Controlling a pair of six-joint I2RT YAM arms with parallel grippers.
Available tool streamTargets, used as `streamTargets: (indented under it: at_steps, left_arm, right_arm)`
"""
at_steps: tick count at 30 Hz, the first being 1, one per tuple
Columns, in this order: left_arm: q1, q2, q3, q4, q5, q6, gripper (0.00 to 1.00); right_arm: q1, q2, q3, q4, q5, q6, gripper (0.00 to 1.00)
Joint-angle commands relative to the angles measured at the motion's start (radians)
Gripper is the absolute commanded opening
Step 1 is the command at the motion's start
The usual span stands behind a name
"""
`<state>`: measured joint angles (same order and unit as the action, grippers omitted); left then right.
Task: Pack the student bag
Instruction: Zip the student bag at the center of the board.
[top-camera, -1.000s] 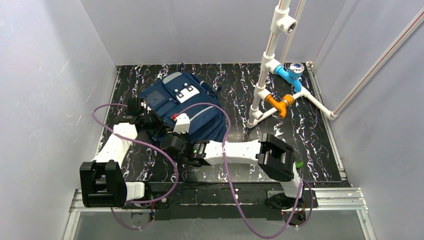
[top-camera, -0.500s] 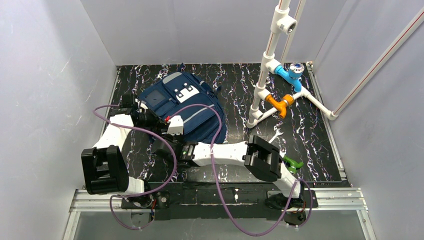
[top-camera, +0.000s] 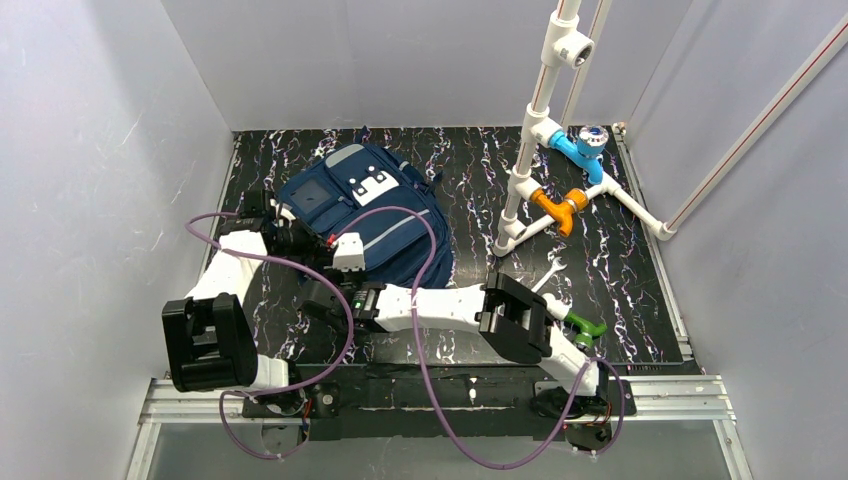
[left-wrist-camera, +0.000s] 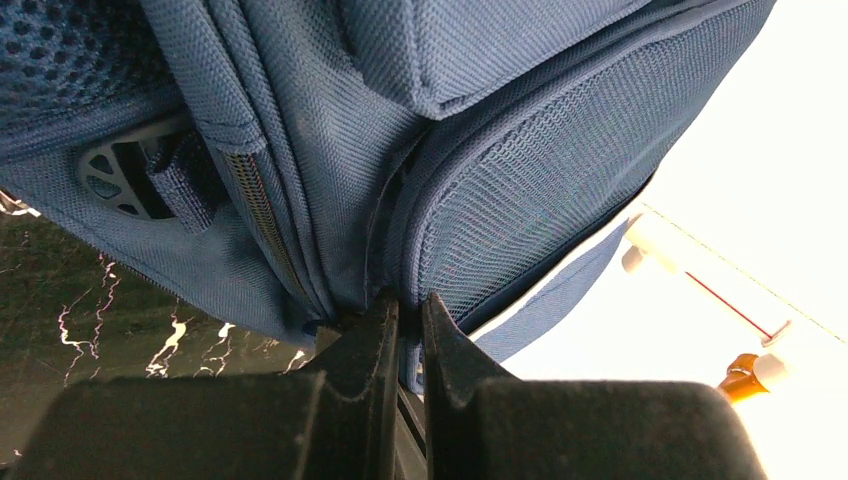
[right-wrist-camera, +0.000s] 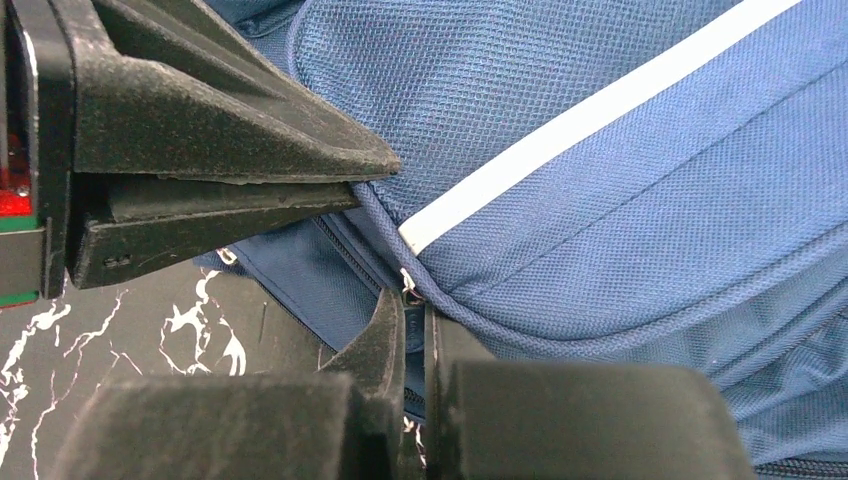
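Observation:
The student bag, navy blue with a white stripe, lies on the left half of the black marbled table. My left gripper is at the bag's near left edge. In the left wrist view it is shut on a fold of the bag's fabric beside a zip seam. My right gripper reaches across from the right to the same corner. In the right wrist view it is shut on a silver zipper pull at the bag's edge. The left gripper's black fingers show just above.
A white pipe frame with a blue fitting and an orange fitting stands at the back right. A small wrench and a green-handled tool lie by the right arm's elbow. Grey walls enclose the table.
My right arm has slid left toward the bag's near corner, and its gripper has gone from open to shut on the zipper pull. The left gripper has kept its hold on the fabric.

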<state>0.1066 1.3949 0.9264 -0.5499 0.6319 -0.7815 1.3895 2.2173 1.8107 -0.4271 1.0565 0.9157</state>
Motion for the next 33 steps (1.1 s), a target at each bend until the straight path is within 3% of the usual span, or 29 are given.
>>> streamTargets:
  at_steps: [1, 4, 9, 14, 22, 25, 28, 33]
  left_arm:
    - [0.022, -0.051, -0.008, -0.029, -0.090, 0.015, 0.00]
    - [0.026, -0.052, -0.005, -0.027, -0.140, 0.021, 0.00]
    - [0.036, -0.051, -0.006, -0.021, -0.162, 0.029, 0.00]
    - [0.044, -0.054, -0.002, -0.034, -0.194, 0.051, 0.00]
    - [0.063, -0.065, -0.005, -0.050, -0.237, 0.066, 0.00]
    - [0.063, -0.069, -0.009, -0.052, -0.239, 0.078, 0.00]
    - [0.064, -0.083, -0.005, -0.067, -0.286, 0.099, 0.00]
    - [0.066, -0.107, -0.012, -0.076, -0.342, 0.112, 0.00]
  right_arm:
    - [-0.024, -0.112, -0.052, -0.060, 0.021, -0.123, 0.01]
    - [-0.030, -0.238, -0.188, 0.104, -0.118, -0.282, 0.01]
    - [-0.113, -0.381, -0.345, 0.179, -0.410, -0.253, 0.01]
    - [-0.160, -0.487, -0.482, 0.257, -0.551, -0.312, 0.01]
    - [-0.293, -0.601, -0.692, 0.273, -0.548, -0.566, 0.01]
    - [-0.329, -0.613, -0.713, 0.257, -0.541, -0.690, 0.01]
    - [-0.357, -0.640, -0.711, 0.200, -0.440, -0.765, 0.01]
    - [-0.478, -0.694, -0.776, 0.263, -0.426, -0.885, 0.01]
